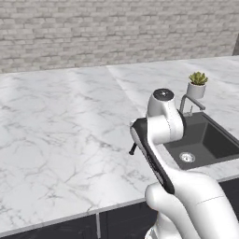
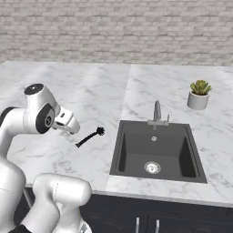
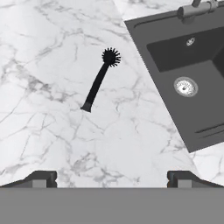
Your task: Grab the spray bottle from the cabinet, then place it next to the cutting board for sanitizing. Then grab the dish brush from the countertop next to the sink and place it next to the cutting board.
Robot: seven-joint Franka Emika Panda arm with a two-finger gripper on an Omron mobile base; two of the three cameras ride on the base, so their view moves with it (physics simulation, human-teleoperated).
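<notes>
The dish brush (image 3: 97, 83) is slim and black, and it lies flat on the white marble countertop (image 3: 52, 57), left of the sink (image 3: 192, 87). Its round bristle head points toward the sink's far corner. My gripper (image 3: 111, 179) hovers above the counter, short of the brush's handle end. It is open, its fingertips (image 3: 40, 178) far apart with nothing between them. From the right base view the dish brush (image 2: 89, 137) lies just beyond my hand, and the arm covers most of the dish brush (image 1: 133, 149) in the left base view. The spray bottle and cutting board are out of view.
The dark sink (image 2: 157, 150) has a grey faucet (image 2: 157, 113) at its back edge. A small potted plant (image 2: 199, 94) stands behind it on the right. A brick wall (image 2: 118, 32) backs the counter. Dark drawer fronts (image 2: 150, 220) run below the front edge.
</notes>
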